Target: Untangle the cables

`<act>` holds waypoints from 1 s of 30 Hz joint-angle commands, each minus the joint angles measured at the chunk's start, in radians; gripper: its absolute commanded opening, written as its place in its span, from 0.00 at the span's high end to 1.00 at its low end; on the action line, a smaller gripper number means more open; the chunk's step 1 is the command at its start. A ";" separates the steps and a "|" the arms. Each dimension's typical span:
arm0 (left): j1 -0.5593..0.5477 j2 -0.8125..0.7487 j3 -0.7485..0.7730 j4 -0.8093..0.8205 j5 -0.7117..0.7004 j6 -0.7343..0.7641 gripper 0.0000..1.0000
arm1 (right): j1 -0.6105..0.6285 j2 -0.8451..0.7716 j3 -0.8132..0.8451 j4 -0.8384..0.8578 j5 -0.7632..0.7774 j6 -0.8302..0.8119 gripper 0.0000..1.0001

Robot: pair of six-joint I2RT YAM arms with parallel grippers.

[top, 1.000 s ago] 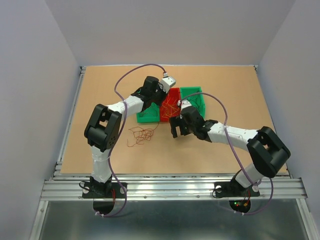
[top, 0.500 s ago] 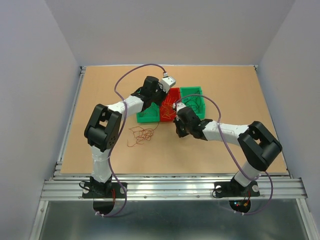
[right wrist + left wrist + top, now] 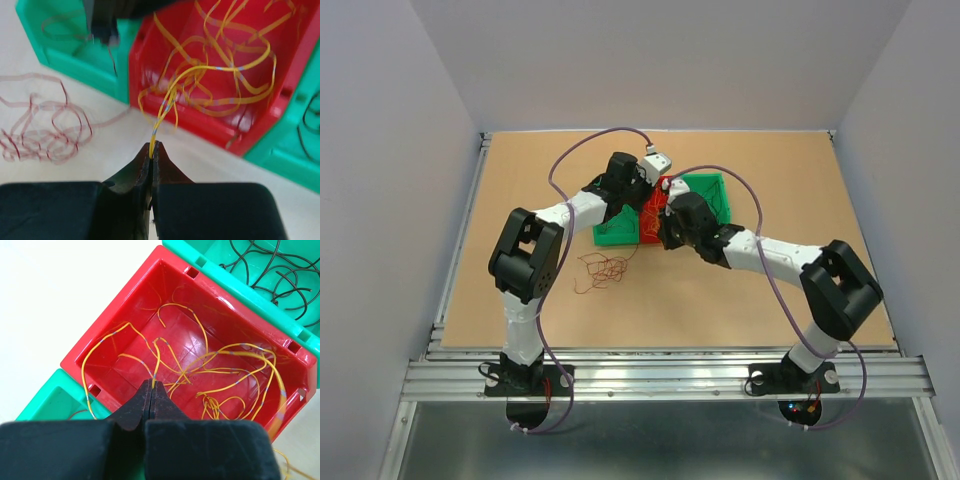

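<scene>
Left hand [image 3: 151, 386] over the red bin [image 3: 125, 305], right hand [image 3: 152, 146] just outside it, each tight on a yellow cable [image 3: 220, 67]

— What's new with the right gripper [image 3: 151, 145]?
— It's left the open table in front of the bins and now sits at the red bin's [image 3: 212, 131] near wall. Its jaws, apart before, now pinch a yellow cable [image 3: 165, 107].

- Yellow wires [image 3: 225, 371], banded pale blue, in a glossy red bin [image 3: 115, 340].
- Black wires [image 3: 280, 277] in a green bin [image 3: 240, 290].
- Dark red wires [image 3: 50, 125] on the tan table [image 3: 520, 200].
</scene>
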 commanded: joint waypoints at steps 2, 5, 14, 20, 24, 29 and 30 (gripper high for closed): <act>0.004 -0.013 0.002 0.021 -0.010 -0.017 1.00 | -0.054 0.076 0.164 0.075 0.060 0.046 1.00; 0.004 -0.025 -0.012 0.041 -0.007 -0.031 1.00 | -0.096 0.128 0.194 0.090 0.071 0.072 1.00; 0.010 -0.062 -0.042 0.067 0.042 -0.063 0.94 | -0.146 0.252 0.112 0.346 0.051 0.178 0.99; 0.017 -0.099 -0.072 0.095 0.060 -0.068 0.63 | -0.146 0.325 0.158 0.359 0.045 0.186 0.99; 0.026 -0.160 -0.114 0.136 0.066 -0.072 0.61 | -0.146 0.362 0.173 0.356 0.065 0.181 0.99; 0.049 -0.276 -0.191 0.203 0.079 -0.083 0.49 | -0.145 0.409 0.197 0.328 0.102 0.188 0.99; 0.053 -0.289 -0.203 0.205 0.095 -0.086 0.47 | -0.145 0.417 0.205 0.311 0.102 0.186 1.00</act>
